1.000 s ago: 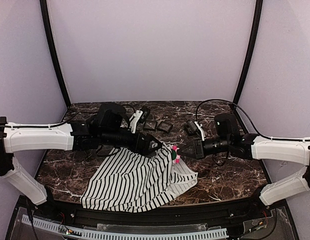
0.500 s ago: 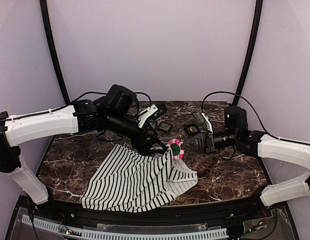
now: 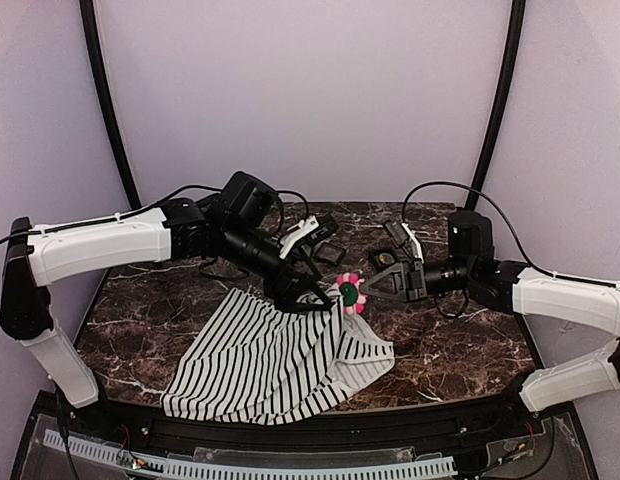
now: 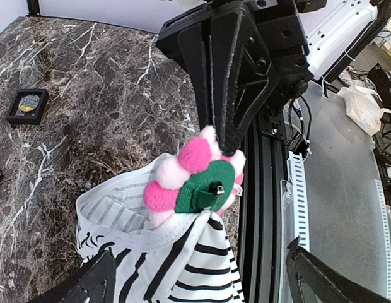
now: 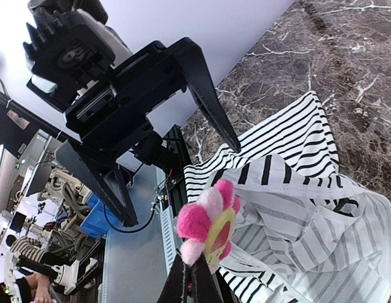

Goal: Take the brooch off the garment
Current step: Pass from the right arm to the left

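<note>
- The marble table, dark with pale veins, lies under both claws.
- The garment, white with thin black stripes, lies spread on the table below the left claw and on its near side. 1 edge of the cloth is drawn up off the table into a peak. The peak reaches the tips of the right claw.
- The left claw is released, with its 2 fingers spread wide. In the left wrist view the raised fold of cloth sits between those fingers. Neither finger visibly presses on it.
- The right claw is clenched, its 2 fingers pinched together on the petals of the brooch. It faces the left claw tip to tip, with the brooch between them.
- The brooch sits at the very tips of the right claw, in the air above the table and just ahead of the open left claw. Pink and white round petals ring it. The left wrist view shows its green back with a small clasp. The lifted cloth edge touches the underside of the brooch and hangs down from there. I cannot tell whether the pin passes through the cloth.
- 1 black square frame lies on the table on the far side of the left claw. A second frame lies just beyond the fingers of the right claw.
</note>
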Controlling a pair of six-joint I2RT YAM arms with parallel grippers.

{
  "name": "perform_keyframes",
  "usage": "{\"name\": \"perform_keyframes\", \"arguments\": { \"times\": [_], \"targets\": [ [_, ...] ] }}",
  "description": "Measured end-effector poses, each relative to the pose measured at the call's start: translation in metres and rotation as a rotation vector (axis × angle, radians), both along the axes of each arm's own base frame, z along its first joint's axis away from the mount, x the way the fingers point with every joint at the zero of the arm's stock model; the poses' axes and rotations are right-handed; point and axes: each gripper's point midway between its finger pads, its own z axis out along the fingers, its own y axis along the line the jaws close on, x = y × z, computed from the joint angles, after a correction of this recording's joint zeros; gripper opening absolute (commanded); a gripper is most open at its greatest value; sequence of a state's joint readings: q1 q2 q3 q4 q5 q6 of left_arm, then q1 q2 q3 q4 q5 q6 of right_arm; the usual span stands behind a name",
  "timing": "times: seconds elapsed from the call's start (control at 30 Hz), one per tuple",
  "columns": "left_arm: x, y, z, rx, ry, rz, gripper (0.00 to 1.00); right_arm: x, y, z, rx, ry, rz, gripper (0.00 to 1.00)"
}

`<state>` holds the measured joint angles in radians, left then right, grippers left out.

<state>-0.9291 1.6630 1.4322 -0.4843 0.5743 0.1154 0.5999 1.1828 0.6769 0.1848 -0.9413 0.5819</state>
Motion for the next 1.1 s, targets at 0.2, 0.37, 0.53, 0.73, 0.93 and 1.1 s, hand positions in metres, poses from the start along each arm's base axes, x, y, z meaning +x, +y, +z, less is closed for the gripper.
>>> {"name": "perform_keyframes", "arguments": {
  "times": [0.2,0.37,0.53,0.73,0.93,1.1],
  "targets": [
    [0.0,0.001,-0.015,-0.003,0.026,0.008,0.93,0.014,0.005,-0.003,-0.052,0.017,-0.046,0.0],
    [-0.003,-0.008,-0.01,-0.05,0.068,-0.009,0.89,0.012,0.009,-0.003,-0.069,0.009,-0.019,0.0],
    [-0.001,-0.012,-0.01,-0.065,0.081,-0.004,0.83,-0.006,0.017,-0.012,-0.09,0.023,0.06,0.0],
    [-0.004,-0.014,-0.009,-0.082,0.101,-0.018,0.53,-0.017,0.023,-0.004,-0.074,0.001,0.124,0.0],
    [-0.015,-0.017,-0.012,-0.091,0.141,-0.06,0.21,-0.02,0.027,-0.002,-0.074,-0.007,0.16,0.0],
    [-0.024,-0.016,-0.016,-0.09,0.192,-0.085,0.05,-0.022,0.027,-0.007,-0.089,0.009,0.17,0.08]
  ]
}}
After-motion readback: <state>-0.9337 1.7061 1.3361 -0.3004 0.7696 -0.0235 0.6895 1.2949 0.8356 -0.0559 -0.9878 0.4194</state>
